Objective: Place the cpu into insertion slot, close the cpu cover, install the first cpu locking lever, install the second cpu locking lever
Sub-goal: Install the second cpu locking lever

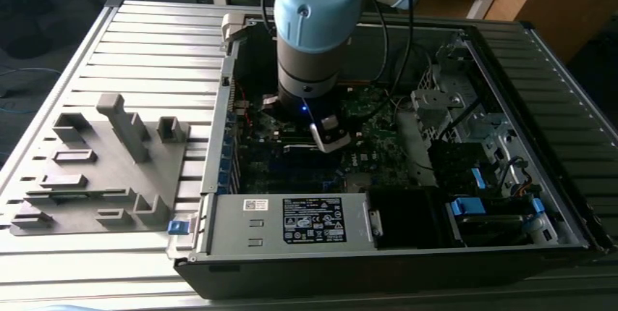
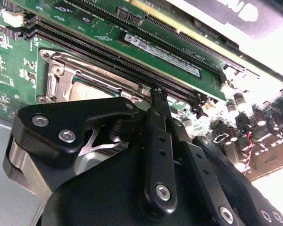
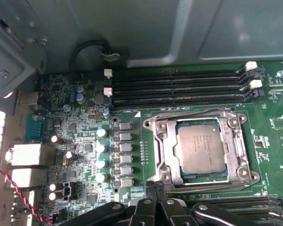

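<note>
The cpu, a silver-grey square chip, lies flat in the insertion slot on the green board. The cpu cover, a silver frame, lies down around the chip's edges. My gripper is shut, fingertips together with nothing seen between them, right at the socket's edge. In the second wrist view the gripper points its tip at the board beside the cover and the cpu. In the exterior view the arm reaches down into the open computer case.
Long black memory slots run along the socket's far side. Capacitors and a red-black wire sit nearby. The case holds a power supply and drive bays with blue tabs. A grey fixture tray lies at the exterior view's left.
</note>
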`<state>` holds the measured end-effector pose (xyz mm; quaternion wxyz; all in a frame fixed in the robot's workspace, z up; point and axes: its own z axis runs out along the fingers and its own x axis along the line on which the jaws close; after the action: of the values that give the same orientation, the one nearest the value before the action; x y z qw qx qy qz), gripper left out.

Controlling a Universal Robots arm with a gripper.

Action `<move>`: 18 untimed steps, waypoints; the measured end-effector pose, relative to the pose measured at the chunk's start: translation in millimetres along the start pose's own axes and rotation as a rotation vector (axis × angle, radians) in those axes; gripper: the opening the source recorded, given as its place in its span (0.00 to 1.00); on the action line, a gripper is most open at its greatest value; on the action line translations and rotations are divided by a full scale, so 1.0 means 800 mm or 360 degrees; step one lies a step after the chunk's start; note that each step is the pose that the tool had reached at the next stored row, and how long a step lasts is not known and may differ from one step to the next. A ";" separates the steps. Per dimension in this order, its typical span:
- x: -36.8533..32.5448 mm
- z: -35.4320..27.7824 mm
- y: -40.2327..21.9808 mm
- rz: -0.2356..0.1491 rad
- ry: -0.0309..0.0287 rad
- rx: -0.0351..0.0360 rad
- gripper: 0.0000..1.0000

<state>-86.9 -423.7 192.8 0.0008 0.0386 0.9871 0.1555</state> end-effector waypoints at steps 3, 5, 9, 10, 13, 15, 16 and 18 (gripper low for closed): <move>0.0024 0.0014 -0.0009 0.0000 0.00006 0.0000 0.11; 0.0046 0.0028 -0.0014 0.0000 0.00006 -0.0005 0.11; 0.0079 0.0033 -0.0018 0.0000 0.00009 -0.0009 0.11; 0.0088 0.0035 -0.0019 0.0000 0.00009 -0.0009 0.11; 0.0103 0.0040 -0.0023 0.0000 0.00011 -0.0009 0.11; 0.0103 0.0044 -0.0025 0.0000 0.00014 -0.0009 0.11; 0.0104 0.0044 -0.0025 0.0000 0.00012 -0.0008 0.11; 0.0104 0.0047 -0.0021 0.0000 0.00009 -0.0009 0.11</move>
<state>-95.3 -423.5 188.8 0.0006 0.0387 0.9867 0.1582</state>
